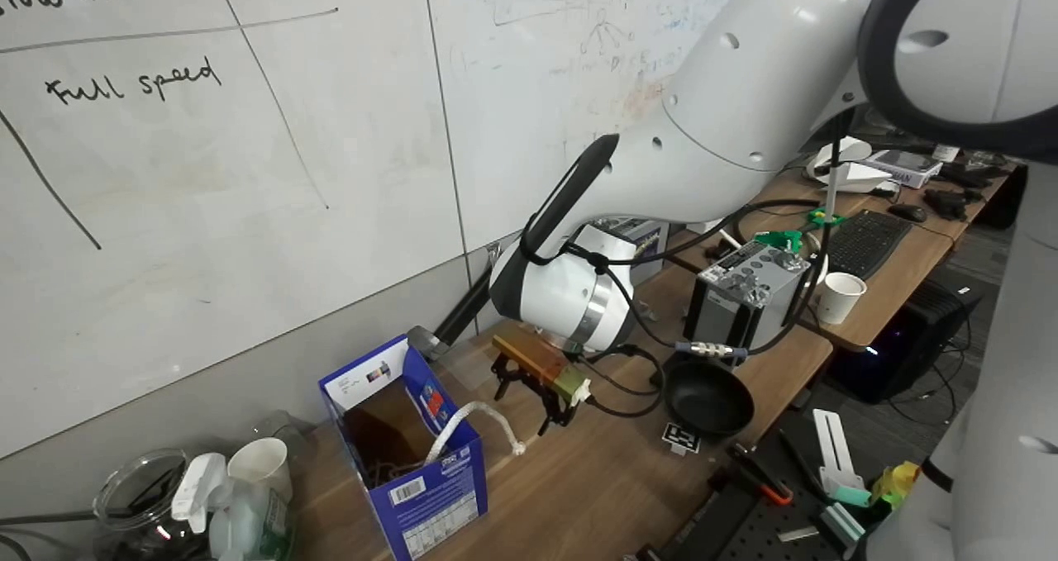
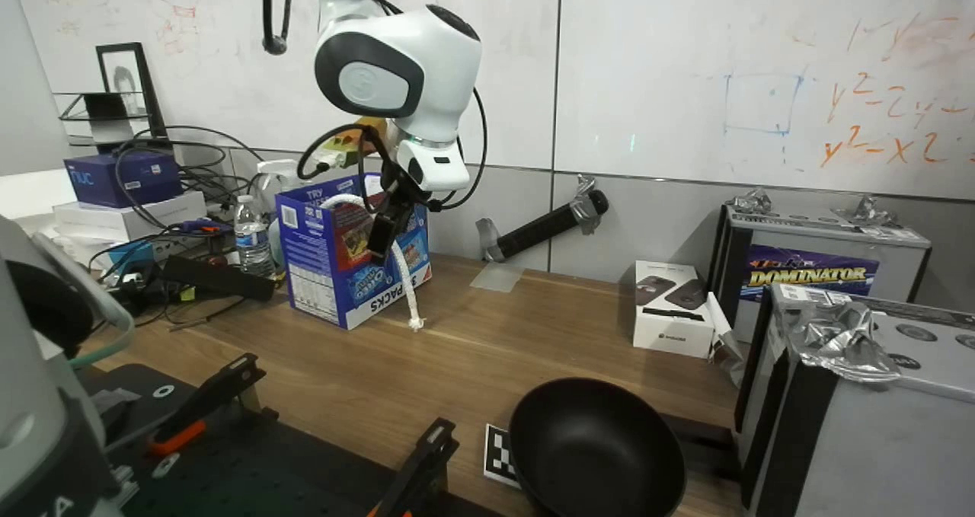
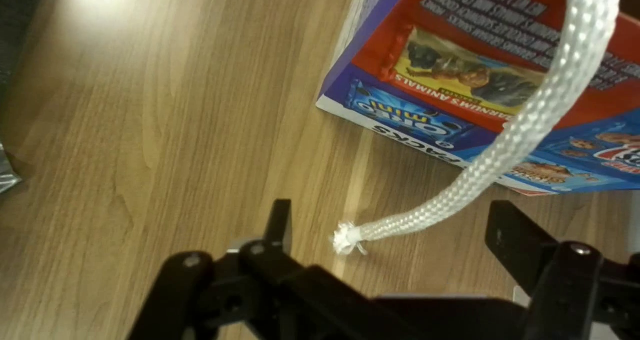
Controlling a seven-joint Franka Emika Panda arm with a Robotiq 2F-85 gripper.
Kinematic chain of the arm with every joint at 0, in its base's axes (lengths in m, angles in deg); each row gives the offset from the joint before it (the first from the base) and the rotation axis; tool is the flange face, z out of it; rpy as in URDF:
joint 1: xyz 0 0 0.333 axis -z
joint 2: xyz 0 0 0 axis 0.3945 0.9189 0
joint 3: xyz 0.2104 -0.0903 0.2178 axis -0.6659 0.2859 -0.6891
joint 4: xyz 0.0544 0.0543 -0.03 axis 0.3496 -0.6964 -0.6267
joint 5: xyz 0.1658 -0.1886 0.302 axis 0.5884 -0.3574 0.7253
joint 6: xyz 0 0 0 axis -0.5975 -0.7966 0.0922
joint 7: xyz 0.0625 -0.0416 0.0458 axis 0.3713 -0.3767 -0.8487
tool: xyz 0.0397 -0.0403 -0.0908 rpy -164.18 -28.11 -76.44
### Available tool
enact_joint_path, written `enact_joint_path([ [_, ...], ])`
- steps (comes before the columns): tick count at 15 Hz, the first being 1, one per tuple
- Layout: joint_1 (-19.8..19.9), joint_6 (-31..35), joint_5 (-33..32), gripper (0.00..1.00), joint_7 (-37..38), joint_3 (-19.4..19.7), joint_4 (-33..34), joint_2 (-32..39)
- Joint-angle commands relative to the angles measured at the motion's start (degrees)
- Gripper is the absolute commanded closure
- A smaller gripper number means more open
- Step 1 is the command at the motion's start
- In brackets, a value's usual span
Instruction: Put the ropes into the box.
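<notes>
The blue snack box [image 1: 438, 495] stands open-topped on the table, and it also shows in an exterior view [image 2: 316, 250] and the wrist view [image 3: 425, 79]. A white braided rope [image 1: 471, 410] arcs out of the box over its wall. Its frayed end hangs outside, beside the box, in an exterior view [image 2: 407, 288] and the wrist view [image 3: 530, 114]. My gripper [image 3: 392, 225] is open and above the table beside the box. The rope's end lies between the fingers in the wrist view, untouched. The gripper also shows in both exterior views [image 1: 522, 412] [image 2: 381, 239]. Dark strands inside the box are unclear.
A black pan [image 2: 598, 448] stands on the table near a printed marker [image 2: 499, 454]. A spray bottle [image 1: 248, 515], a paper cup [image 1: 263, 466] and a glass jar [image 1: 140, 495] stand beside the box. A black bar [image 2: 537, 229] is taped to the wall behind.
</notes>
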Motion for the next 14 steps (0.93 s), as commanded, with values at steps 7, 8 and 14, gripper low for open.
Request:
enact_joint_path([
  [7,0.9,2.6,2.3,0.0,-5.1,0.8,2.0,0.5],
  [8,0.9,2.6,2.6,0.0,-5.9,0.7,2.3,0.8],
  [14,1.5,1.6,8.2,0.0,-13.4,0.0,6.0,4.0],
])
